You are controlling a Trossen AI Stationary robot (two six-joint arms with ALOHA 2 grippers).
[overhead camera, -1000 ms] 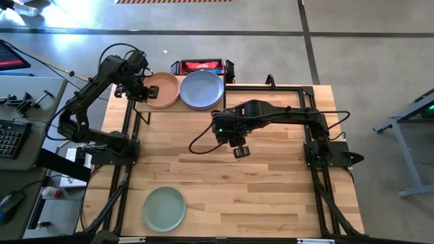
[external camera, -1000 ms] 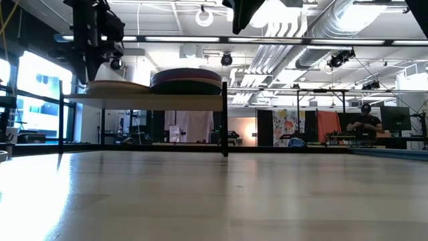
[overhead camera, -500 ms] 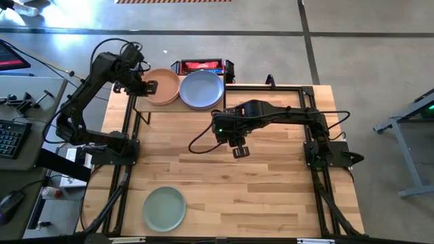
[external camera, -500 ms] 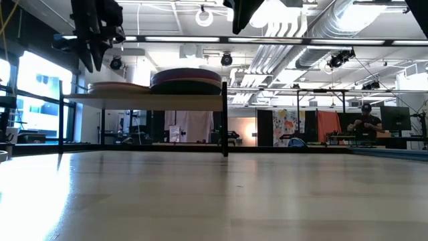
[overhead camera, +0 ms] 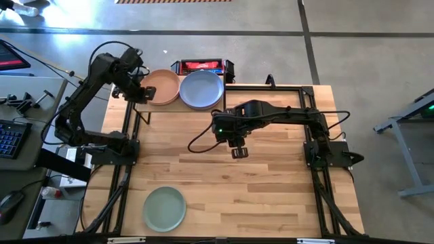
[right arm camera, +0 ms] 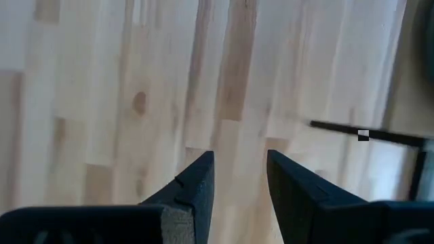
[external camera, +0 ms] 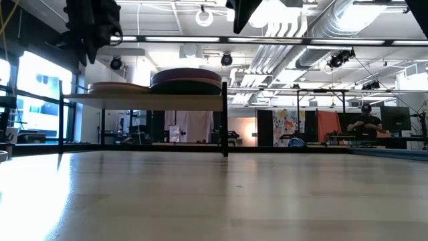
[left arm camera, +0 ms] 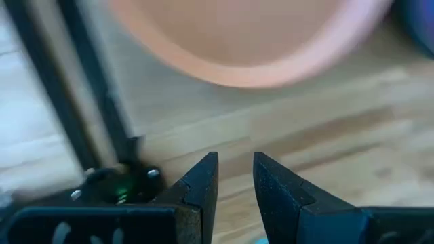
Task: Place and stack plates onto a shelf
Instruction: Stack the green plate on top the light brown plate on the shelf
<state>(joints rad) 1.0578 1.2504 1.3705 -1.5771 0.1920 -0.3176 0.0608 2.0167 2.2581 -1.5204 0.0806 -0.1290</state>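
Note:
The shelf (overhead camera: pixel 178 107) stands at the table's far left and carries two stacks of plates. The left stack is topped by a peach plate (overhead camera: pixel 163 87) (left arm camera: pixel 251 41), the right stack by a blue plate (overhead camera: pixel 201 89); the low view shows them as a thin pile (external camera: pixel 119 87) and a taller dark pile (external camera: pixel 187 78). A sage green plate (overhead camera: pixel 164 208) lies flat on the table near its front left. My left gripper (overhead camera: pixel 140 92) (left arm camera: pixel 236 169) hangs open above the shelf's left end, beside the peach plate's rim. My right gripper (overhead camera: pixel 238 152) (right arm camera: pixel 239 169) hangs open over the table's middle.
A red and black object (overhead camera: pixel 201 66) sits behind the shelf. Bare wooden tabletop (overhead camera: pixel 271 183) spreads across the middle and right. Black frame rails (overhead camera: pixel 325 196) run along the table's sides. A person (external camera: pixel 366 120) stands far off in the room.
My left gripper has risen a little beside the peach plate's left rim, its fingers as far apart as before. The peach plate stays on its stack.

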